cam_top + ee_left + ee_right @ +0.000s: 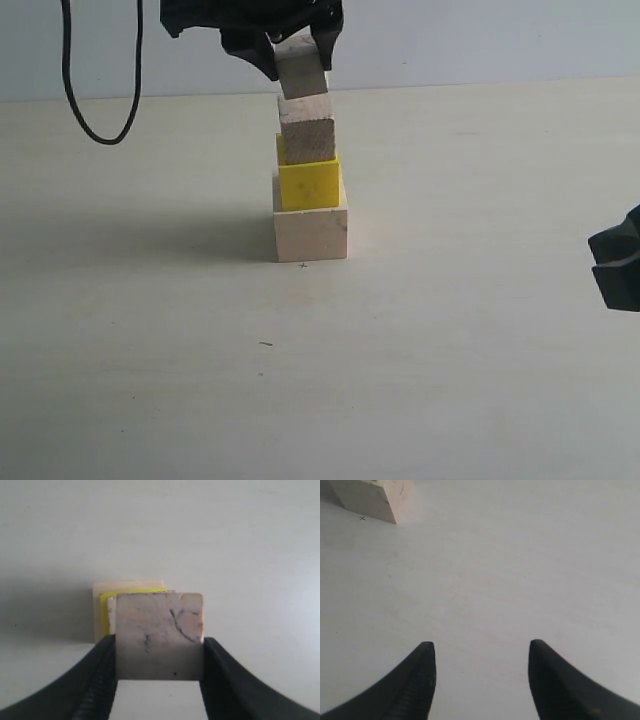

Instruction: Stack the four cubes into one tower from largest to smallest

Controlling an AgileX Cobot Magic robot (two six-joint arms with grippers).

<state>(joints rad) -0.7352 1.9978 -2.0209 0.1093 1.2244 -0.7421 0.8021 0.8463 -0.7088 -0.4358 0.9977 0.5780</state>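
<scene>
Three cubes stand stacked: the large pale wooden cube [310,232] at the bottom, the yellow cube [309,183] on it, the brownish wooden cube [307,128] on top. My left gripper [300,50] is shut on the smallest pale cube [302,68], tilted, right above the brownish cube; contact cannot be told. In the left wrist view the held cube [159,635] fills my left gripper [159,647], with edges of the yellow cube [104,612] and the large cube [125,584] behind. My right gripper [481,647] is open over bare table, at the exterior view's right edge [618,262].
A black cable [75,90] hangs down at the back left. A corner of the large cube [370,497] shows far from my right gripper. The pale table [450,350] spreads around the tower.
</scene>
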